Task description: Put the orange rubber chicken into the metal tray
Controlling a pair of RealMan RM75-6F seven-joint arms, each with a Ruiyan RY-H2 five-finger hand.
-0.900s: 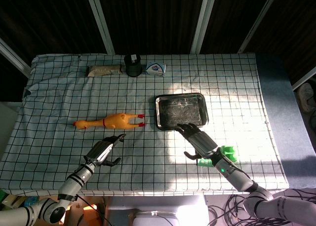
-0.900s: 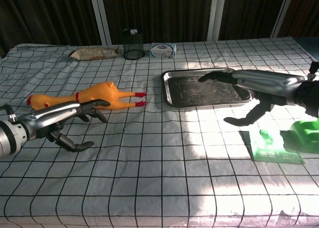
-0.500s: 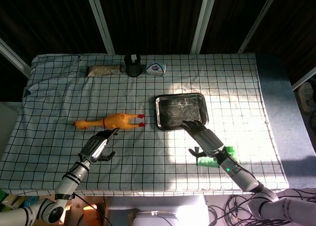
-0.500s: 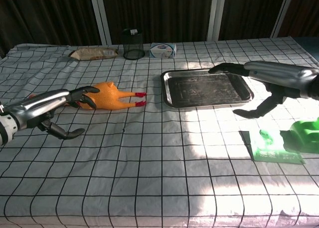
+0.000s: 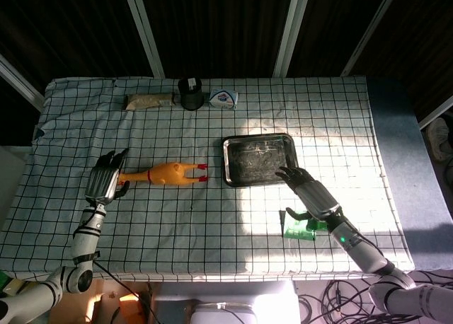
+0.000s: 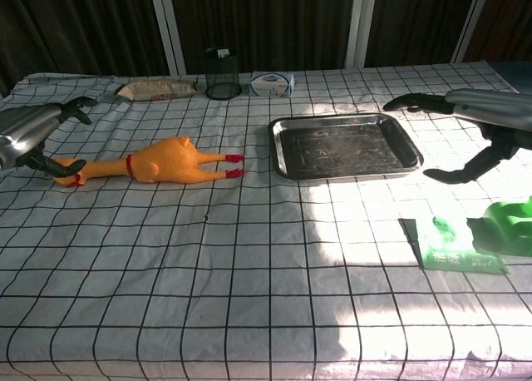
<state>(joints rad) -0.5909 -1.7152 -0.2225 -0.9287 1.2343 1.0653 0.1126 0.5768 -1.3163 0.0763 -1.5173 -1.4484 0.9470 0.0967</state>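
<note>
One orange rubber chicken [image 5: 164,174] lay left of one metal tray [image 5: 259,160]; my left hand [image 5: 104,182] and right hand [image 5: 308,192] hovered open-fingered, holding nothing.

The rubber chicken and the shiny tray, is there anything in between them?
No, only bare checked cloth lies between the rubber chicken and the metal tray. Both the chest view and the head view show this.
</note>
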